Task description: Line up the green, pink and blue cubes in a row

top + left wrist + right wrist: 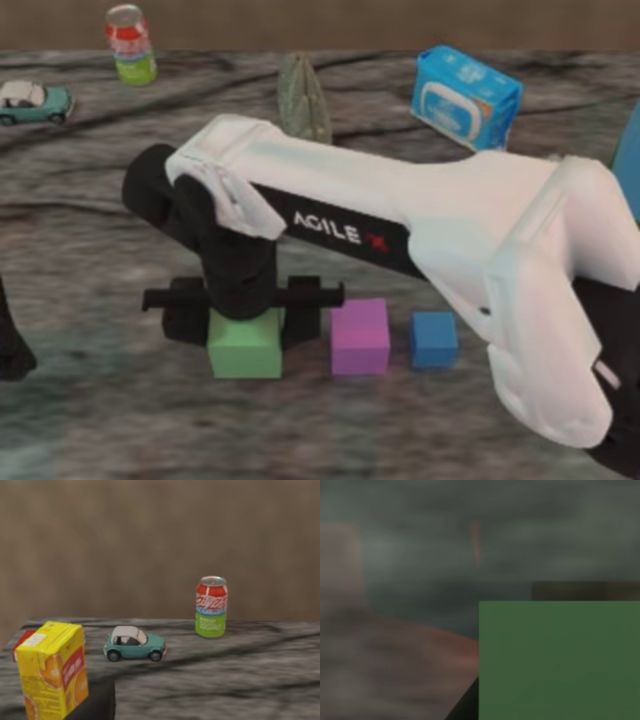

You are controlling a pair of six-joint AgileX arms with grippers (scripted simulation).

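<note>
Right tool (243, 312) low over the green cube (245, 345), black fingers spread either side of its far edge; whether they grip it, cannot tell. Green cube at 6 o'clock on the bench (100, 400), pink cube (359, 336) just beside it toward 3 o'clock, blue cube (433, 339) next, narrow gaps between. Open bench toward 6 and 9 o'clock. Blue-and-white packet (466, 96), can (131, 44), toy car (33, 102) along the 12 o'clock edge. Left arm (12, 345) parked at 9 o'clock edge.

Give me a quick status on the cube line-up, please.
Right gripper down over green cube, grip unclear. Green, pink cube, blue cube in a row. Left arm parked at the left edge. Right gripper finger between green and pink cubes.
</note>
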